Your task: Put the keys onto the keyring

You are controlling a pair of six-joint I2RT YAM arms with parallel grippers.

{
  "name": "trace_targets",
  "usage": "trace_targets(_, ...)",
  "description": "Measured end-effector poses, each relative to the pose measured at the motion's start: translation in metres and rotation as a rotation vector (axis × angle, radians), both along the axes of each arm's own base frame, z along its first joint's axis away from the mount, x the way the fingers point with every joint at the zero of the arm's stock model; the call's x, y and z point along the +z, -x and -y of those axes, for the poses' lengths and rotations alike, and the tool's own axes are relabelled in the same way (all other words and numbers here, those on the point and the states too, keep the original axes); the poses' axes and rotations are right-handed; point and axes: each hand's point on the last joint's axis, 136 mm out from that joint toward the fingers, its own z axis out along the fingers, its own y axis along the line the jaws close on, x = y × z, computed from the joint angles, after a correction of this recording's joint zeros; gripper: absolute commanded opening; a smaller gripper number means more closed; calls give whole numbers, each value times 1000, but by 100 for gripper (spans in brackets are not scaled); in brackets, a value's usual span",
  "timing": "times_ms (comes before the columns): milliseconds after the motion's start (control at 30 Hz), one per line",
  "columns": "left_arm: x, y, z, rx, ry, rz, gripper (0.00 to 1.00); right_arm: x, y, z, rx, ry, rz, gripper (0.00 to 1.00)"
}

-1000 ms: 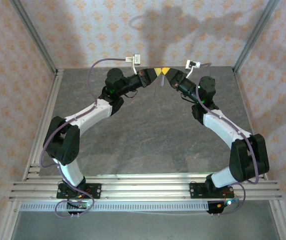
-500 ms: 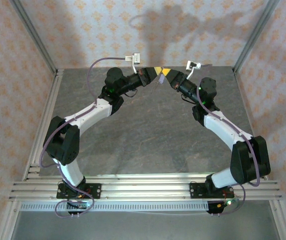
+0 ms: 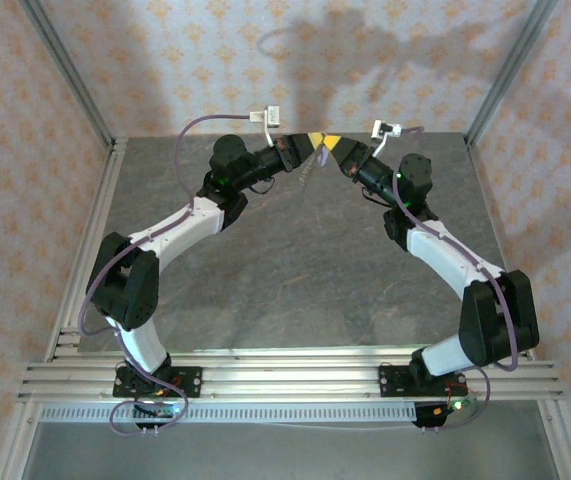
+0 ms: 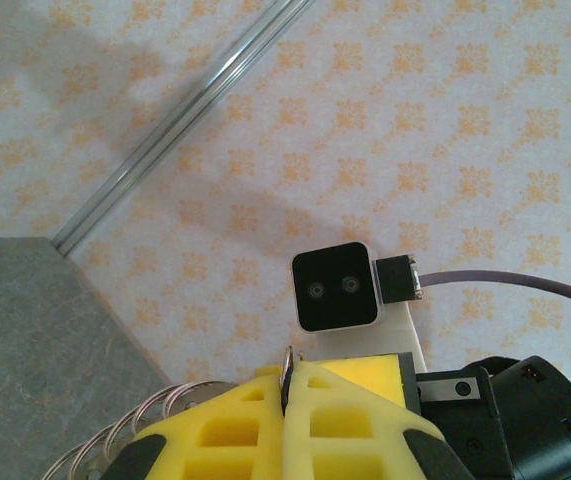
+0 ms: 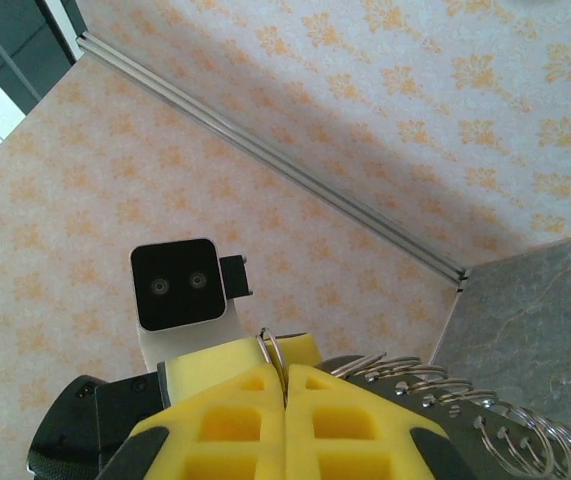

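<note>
Keyring (image 5: pixel 435 385) loops of thin silver wire fan out in a row just beside the yellow fingers (image 5: pixel 365 420) in the right wrist view, low at the right of the picture. One small loop of the same wire stands up out of the seam where those fingers meet. The right gripper (image 5: pixel 285 385) is closed on that loop, its pads pressed together with no gap.

In the left wrist view the same wire loops (image 4: pixel 160 415) curve out from behind the left side of the yellow fingers (image 4: pixel 235 430). The left gripper (image 4: pixel 287 378) is also pressed closed, and a thin metal strip (image 4: pixel 287 360) pokes up from between its pads. Whether that strip belongs to the key or to the ring cannot be told.

From the top external camera, both arms reach to the far edge of the grey table (image 3: pixel 295 260). The left gripper (image 3: pixel 312 140) and the right gripper (image 3: pixel 332 143) meet tip to tip, held up off the surface. A small pale tangle, the keyring (image 3: pixel 309 166), hangs just under the left fingertips; its detail is too small to read. Each wrist view looks straight at the other arm's wrist camera (image 4: pixel 337 287), a small black square in a white housing, against the orange-patterned wall (image 5: pixel 415 130).
</note>
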Motion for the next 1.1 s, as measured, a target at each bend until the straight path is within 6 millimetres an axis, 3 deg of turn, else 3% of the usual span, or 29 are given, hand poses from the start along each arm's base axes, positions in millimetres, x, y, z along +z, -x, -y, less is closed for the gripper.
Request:
trace_targets(133,-1,-2,-1,10,-3,-4,0,-1,-2,0,1,-5,-1,0)
trace_targets(367,-6,-7,-1,30,-36,-21,22,-4,-3,-1,1,0,-6,0)
trace_targets(600,-10,-17,-16,65,-59,-38,29,-16,-4,-5,16,47,-40,0)
trace_targets(867,14,-33,-57,140,-75,-6,32,-21,-5,-9,50,93,-52,0)
trace_targets(1100,28,-24,-53,62,-138,20,33,-28,-7,-12,93,128,-66,0)
